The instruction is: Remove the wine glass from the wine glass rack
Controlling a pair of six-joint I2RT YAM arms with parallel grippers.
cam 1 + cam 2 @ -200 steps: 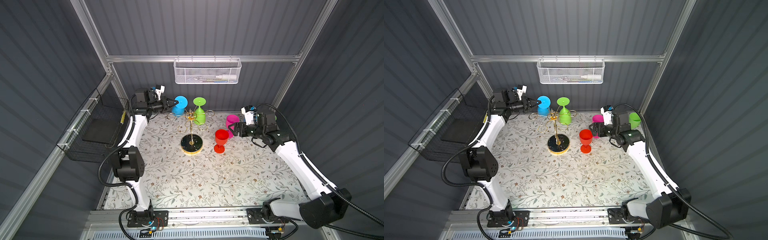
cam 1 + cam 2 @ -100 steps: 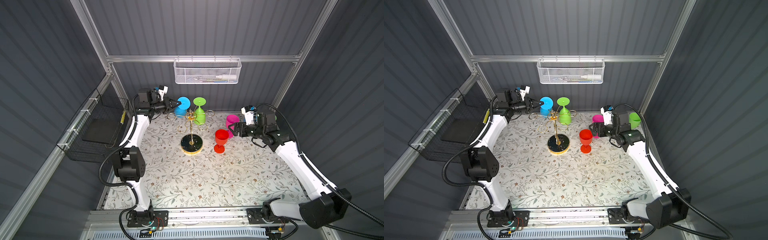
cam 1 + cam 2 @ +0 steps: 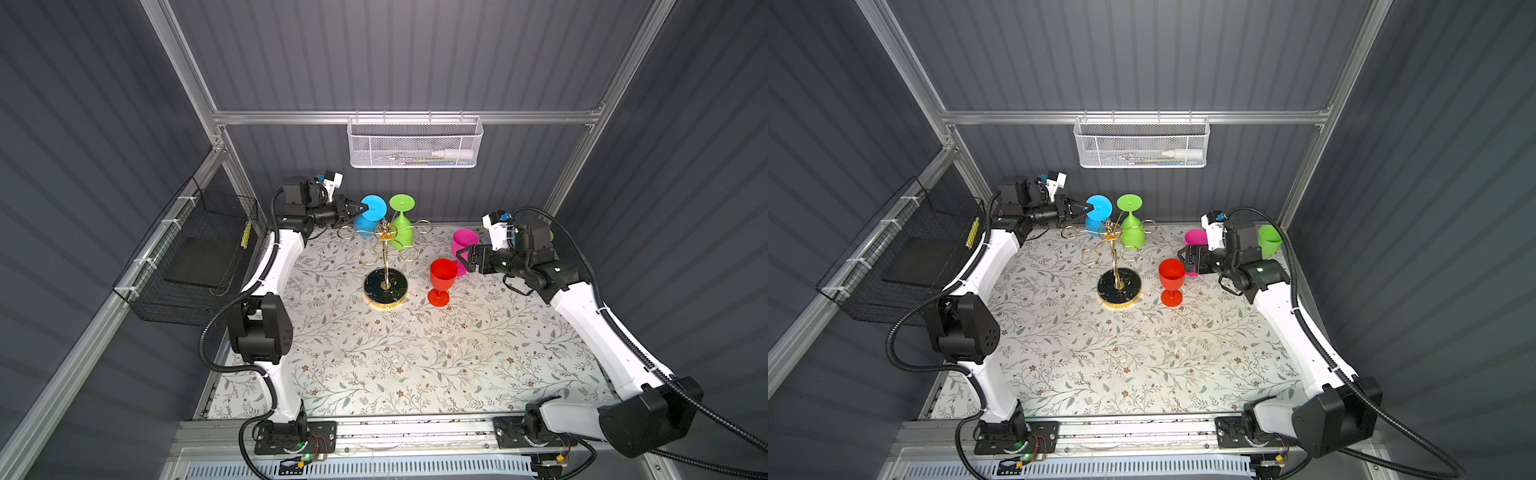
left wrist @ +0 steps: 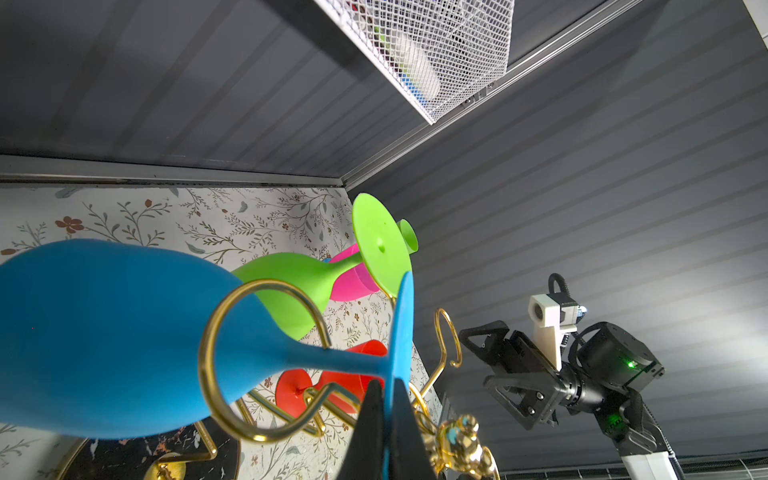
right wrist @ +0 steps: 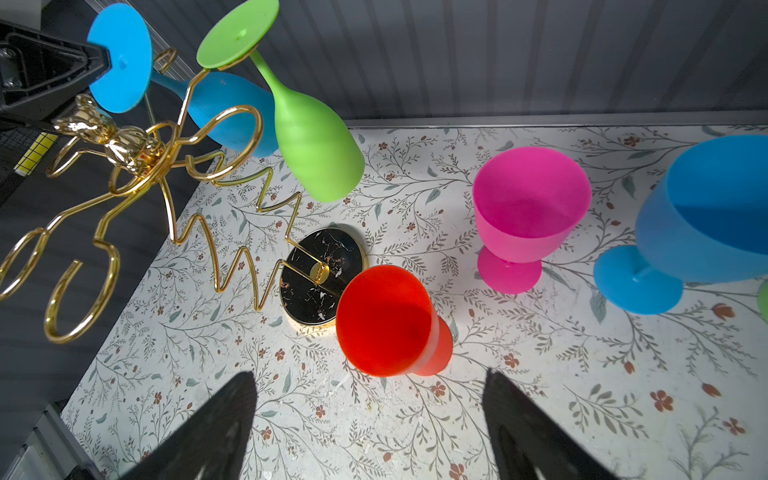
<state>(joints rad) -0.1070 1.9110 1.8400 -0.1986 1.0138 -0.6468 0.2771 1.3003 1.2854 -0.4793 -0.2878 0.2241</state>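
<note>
The wine glass rack (image 3: 386, 249) is gold wire on a round black base (image 3: 1119, 286), mid-table. A blue wine glass (image 3: 365, 224) hangs bowl-down from a back loop, its stem (image 4: 332, 359) still passing through that loop. My left gripper (image 3: 360, 206) is shut on the rim of the blue glass's foot (image 4: 401, 332), which stands tilted between the fingers (image 4: 372, 415). A green wine glass (image 3: 401, 232) hangs beside it. My right gripper (image 3: 462, 259) is open and empty, held higher than a red glass (image 5: 386, 320) standing on the table.
A pink glass (image 3: 464, 245), a green cup (image 3: 1268, 241) and another blue glass (image 5: 706, 224) stand at the right back. A white mesh basket (image 3: 415, 143) hangs on the back wall. A black wire basket (image 3: 195, 257) hangs on the left wall.
My left gripper has shifted to the right with the blue glass's foot in it, towards the rack's middle. The right arm has stayed put.
</note>
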